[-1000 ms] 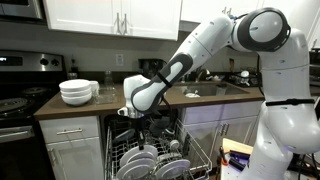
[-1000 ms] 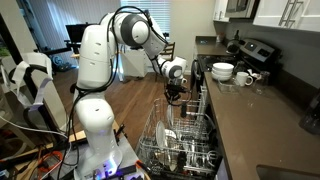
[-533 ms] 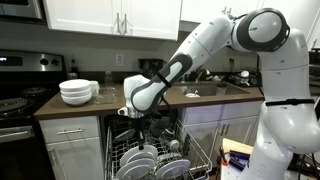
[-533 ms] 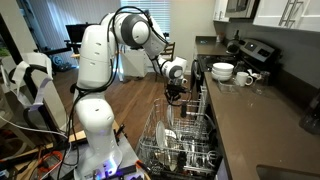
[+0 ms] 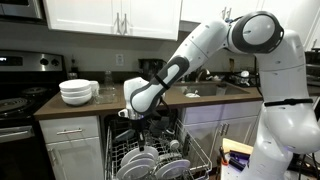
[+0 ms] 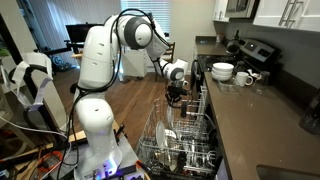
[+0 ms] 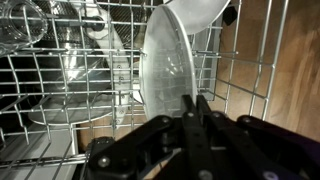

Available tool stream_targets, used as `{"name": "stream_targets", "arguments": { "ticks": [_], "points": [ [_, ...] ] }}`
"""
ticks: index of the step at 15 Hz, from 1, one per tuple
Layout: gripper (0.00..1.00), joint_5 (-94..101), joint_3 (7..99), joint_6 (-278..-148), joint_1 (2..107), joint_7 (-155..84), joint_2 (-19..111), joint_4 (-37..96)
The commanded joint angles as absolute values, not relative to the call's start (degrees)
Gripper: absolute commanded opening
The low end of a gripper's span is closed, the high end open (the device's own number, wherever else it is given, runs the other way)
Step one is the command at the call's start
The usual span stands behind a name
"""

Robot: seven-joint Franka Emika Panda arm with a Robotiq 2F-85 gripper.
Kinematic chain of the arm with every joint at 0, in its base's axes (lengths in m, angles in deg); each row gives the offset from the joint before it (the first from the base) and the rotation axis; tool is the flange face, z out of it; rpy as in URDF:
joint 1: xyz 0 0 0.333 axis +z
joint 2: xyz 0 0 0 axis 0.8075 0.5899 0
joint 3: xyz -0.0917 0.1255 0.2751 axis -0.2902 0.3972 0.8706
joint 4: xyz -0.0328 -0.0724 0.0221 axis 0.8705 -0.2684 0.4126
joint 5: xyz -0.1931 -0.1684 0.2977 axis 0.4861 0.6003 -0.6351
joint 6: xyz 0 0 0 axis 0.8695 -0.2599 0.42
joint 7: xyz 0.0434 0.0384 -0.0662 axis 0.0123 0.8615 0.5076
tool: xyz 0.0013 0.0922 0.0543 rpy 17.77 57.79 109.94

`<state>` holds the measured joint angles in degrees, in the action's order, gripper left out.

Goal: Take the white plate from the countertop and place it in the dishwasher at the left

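In the wrist view the white plate (image 7: pixel 165 60) stands on edge among the prongs of the dishwasher's grey wire rack (image 7: pixel 60 90). My gripper (image 7: pixel 196 100) is shut, its two black fingers pinching the plate's near rim. In both exterior views the gripper (image 5: pixel 140 122) (image 6: pixel 175 97) hangs low over the pulled-out rack (image 5: pixel 150 160) (image 6: pixel 185 140), below the level of the dark countertop (image 5: pixel 100 105) (image 6: pixel 260 120). The held plate is hard to pick out there among the other dishes.
Other white dishes and a clear glass (image 7: pixel 25 25) fill the rack around the plate. A stack of white bowls (image 5: pixel 77 92) (image 6: pixel 223 71) sits on the counter beside the black stove (image 5: pixel 15 100). The sink area lies further along the counter.
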<state>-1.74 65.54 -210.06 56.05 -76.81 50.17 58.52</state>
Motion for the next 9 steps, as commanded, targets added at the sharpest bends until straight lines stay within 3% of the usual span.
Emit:
{"name": "stream_targets", "arguments": {
  "ticks": [1,9],
  "points": [
    [0.02,0.25,64.51,-210.68,54.34,-77.83,52.55,54.95],
    [0.02,0.39,64.75,-209.92,53.85,-78.04,56.45,51.27]
  ]
}}
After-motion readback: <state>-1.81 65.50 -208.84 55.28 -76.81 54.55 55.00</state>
